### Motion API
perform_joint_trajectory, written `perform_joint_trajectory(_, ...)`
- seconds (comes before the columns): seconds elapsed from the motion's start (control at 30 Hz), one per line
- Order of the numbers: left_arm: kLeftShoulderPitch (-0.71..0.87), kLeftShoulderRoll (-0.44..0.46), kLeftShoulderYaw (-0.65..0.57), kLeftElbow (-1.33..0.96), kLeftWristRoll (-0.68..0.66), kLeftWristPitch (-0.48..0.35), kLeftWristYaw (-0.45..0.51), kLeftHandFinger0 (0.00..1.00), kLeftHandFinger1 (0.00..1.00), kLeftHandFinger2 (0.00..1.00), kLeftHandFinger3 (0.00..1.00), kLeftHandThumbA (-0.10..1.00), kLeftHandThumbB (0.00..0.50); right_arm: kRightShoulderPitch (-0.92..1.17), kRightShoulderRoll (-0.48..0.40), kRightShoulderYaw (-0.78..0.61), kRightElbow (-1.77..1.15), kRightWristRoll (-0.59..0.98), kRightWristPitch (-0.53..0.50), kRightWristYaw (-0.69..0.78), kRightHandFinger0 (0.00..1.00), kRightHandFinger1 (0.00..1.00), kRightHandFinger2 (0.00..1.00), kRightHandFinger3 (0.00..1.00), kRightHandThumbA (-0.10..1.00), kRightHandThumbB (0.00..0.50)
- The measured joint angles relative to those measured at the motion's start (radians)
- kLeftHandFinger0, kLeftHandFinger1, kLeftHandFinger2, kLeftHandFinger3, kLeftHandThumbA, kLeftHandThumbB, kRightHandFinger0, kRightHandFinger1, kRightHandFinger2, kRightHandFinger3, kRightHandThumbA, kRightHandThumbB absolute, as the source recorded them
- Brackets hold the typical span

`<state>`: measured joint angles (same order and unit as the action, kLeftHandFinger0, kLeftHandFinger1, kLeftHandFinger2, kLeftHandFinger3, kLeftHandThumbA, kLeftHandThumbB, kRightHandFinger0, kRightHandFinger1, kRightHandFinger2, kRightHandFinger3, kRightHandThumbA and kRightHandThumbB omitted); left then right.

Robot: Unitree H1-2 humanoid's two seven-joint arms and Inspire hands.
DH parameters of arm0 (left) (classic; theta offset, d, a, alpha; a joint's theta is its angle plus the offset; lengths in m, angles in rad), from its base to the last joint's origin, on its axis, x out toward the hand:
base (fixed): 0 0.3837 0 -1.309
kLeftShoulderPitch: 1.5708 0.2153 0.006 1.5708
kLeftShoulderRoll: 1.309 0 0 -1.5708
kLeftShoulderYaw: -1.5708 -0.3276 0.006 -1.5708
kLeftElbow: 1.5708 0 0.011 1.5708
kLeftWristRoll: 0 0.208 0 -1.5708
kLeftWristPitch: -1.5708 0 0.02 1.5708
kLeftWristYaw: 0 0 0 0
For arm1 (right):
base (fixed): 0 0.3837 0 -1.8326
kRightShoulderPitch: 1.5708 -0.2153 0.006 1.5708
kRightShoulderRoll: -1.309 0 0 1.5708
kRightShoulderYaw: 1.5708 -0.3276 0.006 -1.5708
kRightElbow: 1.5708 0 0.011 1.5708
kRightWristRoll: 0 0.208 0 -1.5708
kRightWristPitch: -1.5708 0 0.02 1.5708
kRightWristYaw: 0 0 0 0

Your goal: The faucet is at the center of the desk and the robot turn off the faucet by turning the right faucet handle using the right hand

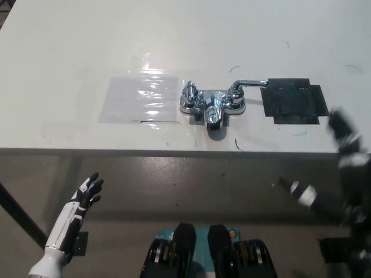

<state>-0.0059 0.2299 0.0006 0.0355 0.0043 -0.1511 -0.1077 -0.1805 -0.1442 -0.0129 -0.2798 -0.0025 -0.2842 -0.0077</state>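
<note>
A chrome faucet [213, 104] stands at the middle of the white desk [69, 52], near its front edge. Its right handle [248, 86] is a lever pointing right, toward a black patch. Its left handle [189, 94] is a chrome lever, seen end-on. My black right hand [324, 179] is at the right edge of the picture, below and right of the faucet, off the desk and blurred; its fingers look spread and hold nothing. My white left hand [87, 194] rests low at the lower left, in front of the desk, fingers apart and empty.
A clear plastic sheet [141, 98] lies taped left of the faucet. A black taped square [293, 101] lies right of it. The desk's front edge [116, 152] runs across the picture, with grey floor below it.
</note>
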Motion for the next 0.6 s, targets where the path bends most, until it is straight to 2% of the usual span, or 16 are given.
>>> perform_joint_trajectory(0.17, 0.0, -0.002, -0.002, -0.005, 0.0, -0.007, 0.0, 1.0, 1.0, 1.0, 1.0, 1.0, 0.416, -0.215, -0.088, -0.039, 0.016, 0.082, 0.106, 0.02, 1.0, 1.0, 1.0, 1.0, 1.0, 0.308)
perform_joint_trajectory(0.33, 0.0, -0.004, -0.005, -0.007, 0.0, -0.015, 0.0, 1.0, 1.0, 1.0, 1.0, 1.0, 0.404, -0.416, -0.131, -0.042, 0.171, 0.153, 0.202, 0.065, 1.0, 1.0, 1.0, 1.0, 1.0, 0.276)
perform_joint_trajectory(0.6, -0.002, -0.003, -0.006, -0.007, 0.0, -0.027, -0.01, 1.0, 1.0, 1.0, 1.0, 1.0, 0.406, -0.681, -0.15, -0.015, 0.563, 0.225, 0.32, 0.186, 1.0, 1.0, 1.0, 1.0, 1.0, 0.387)
